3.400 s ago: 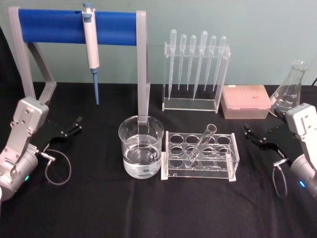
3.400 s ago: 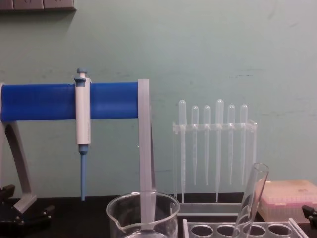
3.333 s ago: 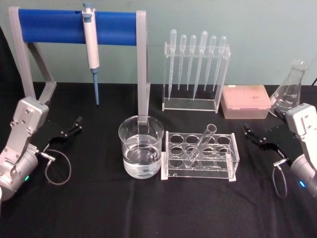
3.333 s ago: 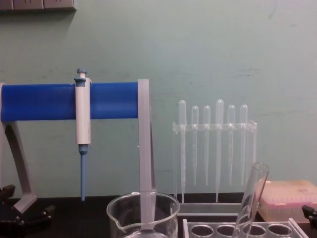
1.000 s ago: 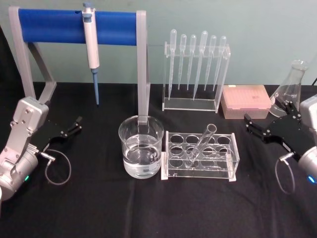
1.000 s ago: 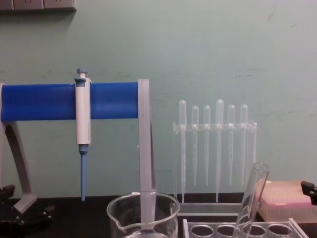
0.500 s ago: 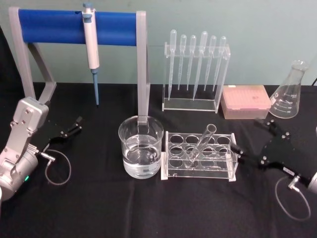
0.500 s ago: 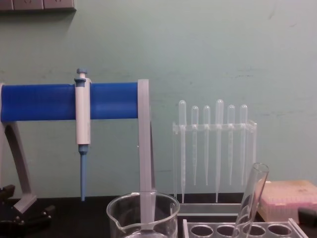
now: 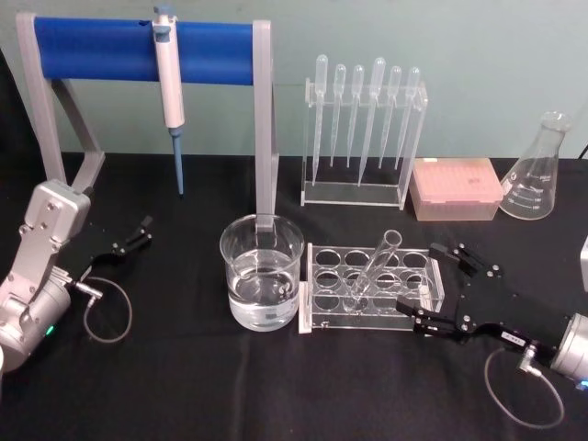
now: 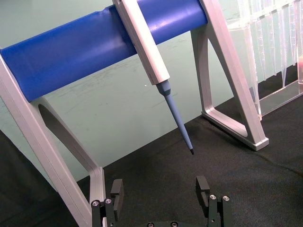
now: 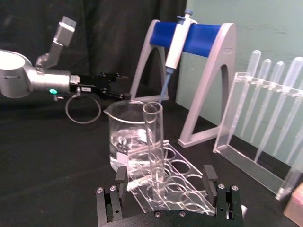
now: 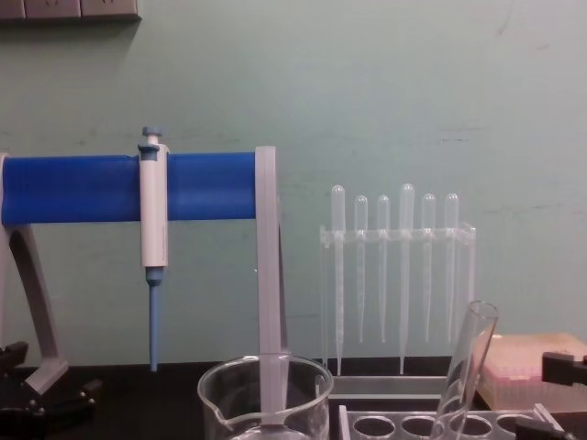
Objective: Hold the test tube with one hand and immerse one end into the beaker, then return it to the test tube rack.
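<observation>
The test tube (image 9: 378, 265) leans in a clear rack (image 9: 367, 323) at the table's middle, its open rim up; it also shows in the right wrist view (image 11: 153, 137) and the chest view (image 12: 466, 367). Left of the rack stands the beaker (image 9: 262, 276), partly filled with clear liquid (image 11: 124, 144) (image 12: 266, 394). My right gripper (image 9: 415, 276) is open at the rack's right end, its fingers (image 11: 209, 176) spread wide and level with the tube, which stands apart ahead of them. My left gripper (image 9: 138, 234) rests open at the far left, with nothing between its fingers (image 10: 202, 185).
A white pipettor (image 9: 169, 83) hangs from a blue-barred stand (image 9: 110, 48) at the back left. Behind the rack are a pipette holder (image 9: 363, 138), a pink tip box (image 9: 456, 187) and a conical flask (image 9: 537, 175). Black cloth covers the table.
My right gripper has swung from the right edge leftward to the rack's right end, still open. The tube, the beaker and the left arm have not moved.
</observation>
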`<state>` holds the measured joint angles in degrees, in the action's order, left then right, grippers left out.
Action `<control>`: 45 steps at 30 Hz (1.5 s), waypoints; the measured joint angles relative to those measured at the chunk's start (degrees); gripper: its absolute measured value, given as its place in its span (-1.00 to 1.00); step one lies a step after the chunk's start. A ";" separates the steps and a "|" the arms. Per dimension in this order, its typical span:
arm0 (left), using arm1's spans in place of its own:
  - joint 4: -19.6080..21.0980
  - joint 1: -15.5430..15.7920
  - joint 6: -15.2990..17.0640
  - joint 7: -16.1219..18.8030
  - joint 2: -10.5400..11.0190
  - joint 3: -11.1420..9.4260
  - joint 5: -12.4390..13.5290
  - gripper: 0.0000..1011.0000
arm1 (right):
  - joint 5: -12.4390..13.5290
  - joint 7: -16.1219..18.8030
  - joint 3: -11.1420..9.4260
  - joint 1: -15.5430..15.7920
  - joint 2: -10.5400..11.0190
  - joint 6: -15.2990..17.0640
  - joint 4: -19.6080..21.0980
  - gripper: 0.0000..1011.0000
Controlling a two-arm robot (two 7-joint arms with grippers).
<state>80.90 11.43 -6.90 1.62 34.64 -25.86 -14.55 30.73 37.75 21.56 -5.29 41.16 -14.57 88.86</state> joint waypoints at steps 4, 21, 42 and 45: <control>0.00 0.00 0.00 0.00 0.00 0.00 0.00 0.98 | 0.67 1.43 0.00 -0.29 -0.63 0.24 -0.35 0.98; 0.00 0.00 0.00 0.00 0.00 0.00 0.00 0.98 | 2.00 3.65 1.31 -4.76 -5.53 4.91 -2.56 0.98; 0.00 0.00 0.00 0.00 0.00 0.00 0.00 0.98 | 0.98 2.83 3.14 -8.18 -7.82 7.23 -4.70 0.98; 0.00 0.00 0.00 0.00 0.00 0.00 0.00 0.98 | 0.97 2.81 3.11 -8.14 -7.79 7.17 -4.65 0.92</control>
<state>80.90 11.43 -6.91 1.62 34.65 -25.86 -14.55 31.70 40.56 24.67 -13.43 33.37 -7.40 84.21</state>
